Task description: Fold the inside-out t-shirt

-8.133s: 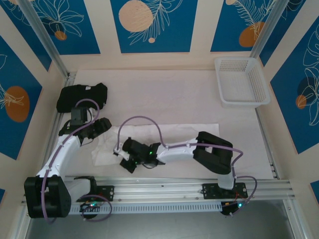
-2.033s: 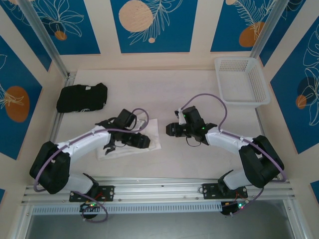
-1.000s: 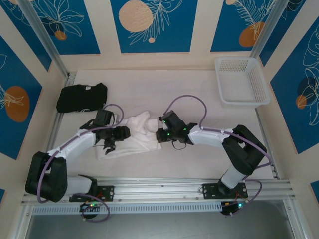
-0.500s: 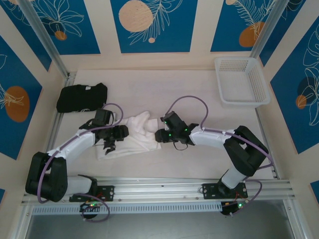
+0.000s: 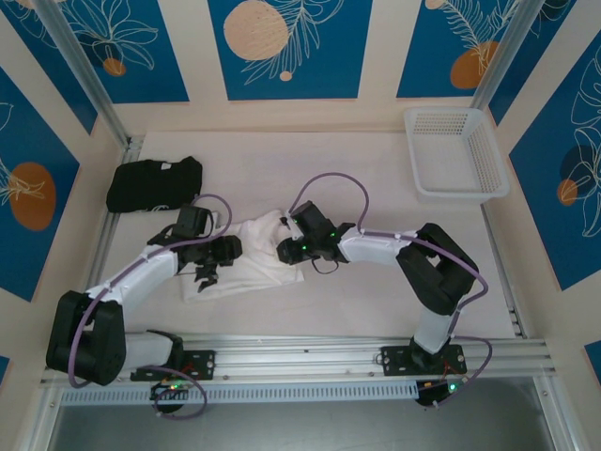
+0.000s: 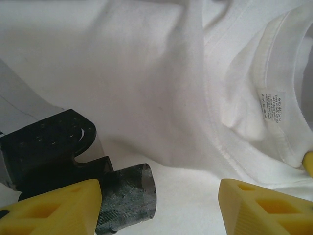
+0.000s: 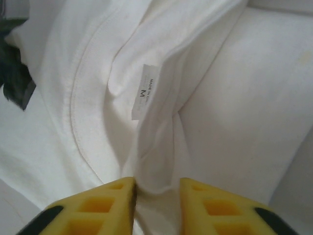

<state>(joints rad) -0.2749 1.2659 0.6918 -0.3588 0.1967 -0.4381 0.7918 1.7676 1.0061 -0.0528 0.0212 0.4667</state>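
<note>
A white inside-out t-shirt lies bunched on the table, toward 8 o'clock from its centre. It looks like thin, light, limp cotton, best taken by a seam or the collar. The right gripper is closing around a fold below the size label; the left gripper hovers spread wide, holding nothing. At 2 o'clock sits a white mesh basket — nothing in it.

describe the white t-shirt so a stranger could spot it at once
Start at the pale table, then look left of its centre. The crumpled white cotton t-shirt lies there, pale and bunched, unlike the folded black garment at the far-left edge.
</note>
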